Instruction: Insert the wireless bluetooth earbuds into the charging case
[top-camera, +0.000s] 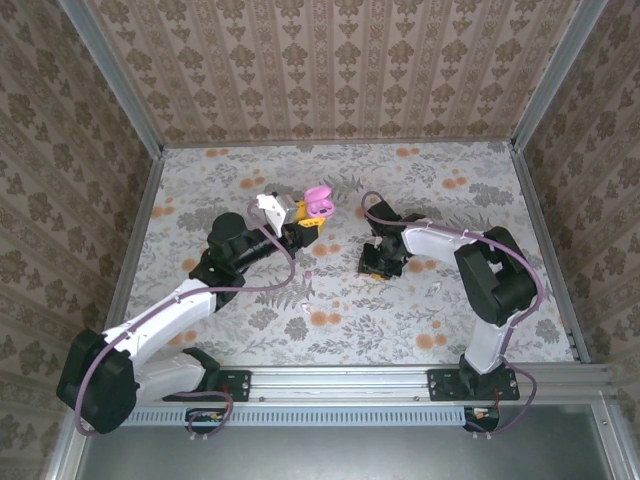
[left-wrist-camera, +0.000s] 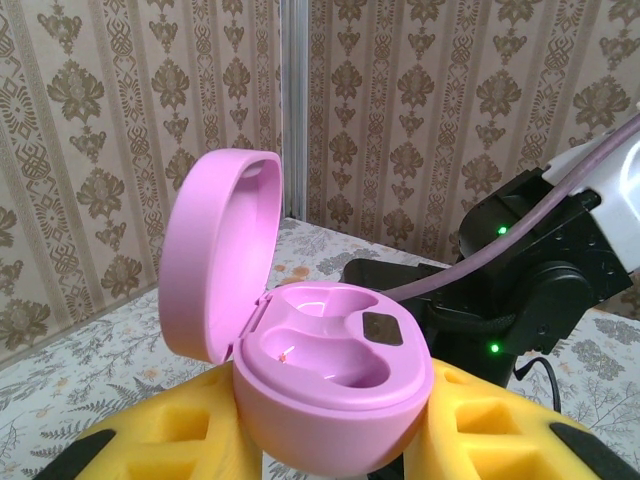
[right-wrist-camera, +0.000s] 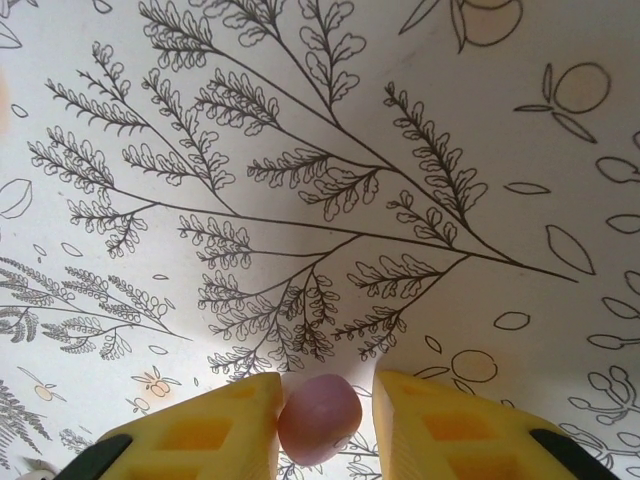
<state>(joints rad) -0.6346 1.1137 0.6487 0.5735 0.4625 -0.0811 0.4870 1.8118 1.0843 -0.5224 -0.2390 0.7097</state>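
My left gripper (left-wrist-camera: 335, 445) is shut on the pink charging case (left-wrist-camera: 330, 385) and holds it off the table. The lid (left-wrist-camera: 215, 250) stands open to the left, and both moulded wells are empty. In the top view the case (top-camera: 318, 200) sits left of centre at the tip of the left gripper (top-camera: 305, 224). My right gripper (top-camera: 378, 262) points down at the printed surface to the right of the case. Between its yellow fingers (right-wrist-camera: 215, 435) sits one pink earbud (right-wrist-camera: 318, 420), tight against the left finger, with the right gripper (right-wrist-camera: 328, 405) part open around it just above the surface.
The right arm's black wrist (left-wrist-camera: 540, 270) with green lights stands close behind the case. Small pale bits lie on the floral table (top-camera: 450, 200): one (top-camera: 303, 307) near the middle front, another (top-camera: 437, 287) by the right arm. Patterned walls and metal posts (top-camera: 110, 90) enclose the table.
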